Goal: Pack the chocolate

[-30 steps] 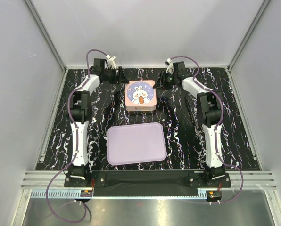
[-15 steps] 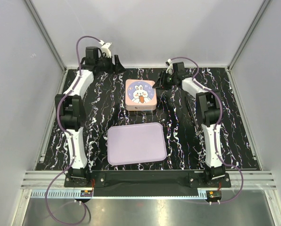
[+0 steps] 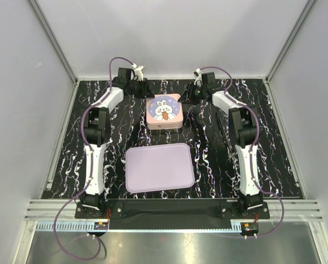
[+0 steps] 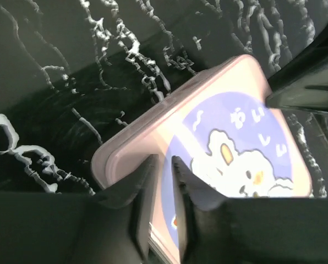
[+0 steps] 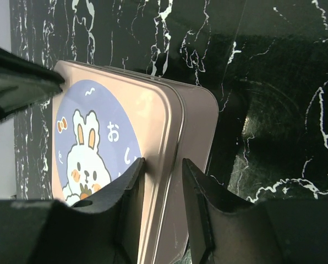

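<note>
Both my arms are stretched to the far side of the black, white-veined worktop point(image 3: 274, 154), one on each side of the square pink tin with a cartoon rabbit on its lid point(image 3: 164, 111). My left gripper point(image 4: 163, 165) sits at one corner of the tin with its jaws drawn narrow and the lid's edge running under them. I cannot tell whether they are pinching the rim or only hovering over it. My right gripper point(image 5: 163, 163) straddles the rim on the opposite side, jaws a little wider. The same doubt applies: it is around the edge, but I cannot confirm a grip. The chocolate shows in none of my views. With the lid on, my guess is that it is shut inside the tin or out of frame. The flat lavender plastic tray point(image 3: 159, 168) lies nearer my bases, apart from the tin. The risks come from that smooth, rounded rim. A shallow bite could slip off. If one side lifts and the other doesn't, the lid could jam crooked, or the whole tin could skid or tip and scatter whatever is inside.
</note>
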